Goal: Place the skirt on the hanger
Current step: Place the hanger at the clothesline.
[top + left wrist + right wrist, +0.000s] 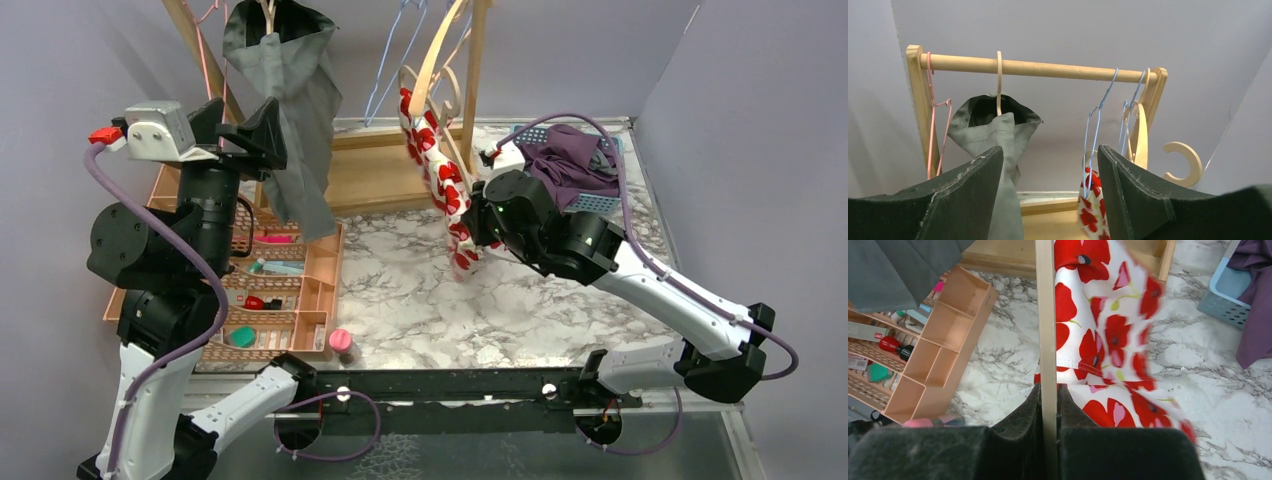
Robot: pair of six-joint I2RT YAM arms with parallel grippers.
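Note:
The skirt, white with red flowers, hangs along a pale wooden hanger that stands tilted steeply beside the rack's right post. My right gripper is shut on the hanger's lower end. In the right wrist view the hanger bar runs straight up from between the shut fingers of the right gripper, and the skirt spreads to its right, blurred. My left gripper is raised and open next to a hanging grey garment, holding nothing. The left wrist view shows the skirt low between the open fingers of the left gripper.
The wooden rack rail carries the grey garment, a pink wire hanger, blue wire hangers and another wooden hanger. An orange organiser tray sits left, a small pink-capped bottle near it, a blue basket of purple cloth at back right.

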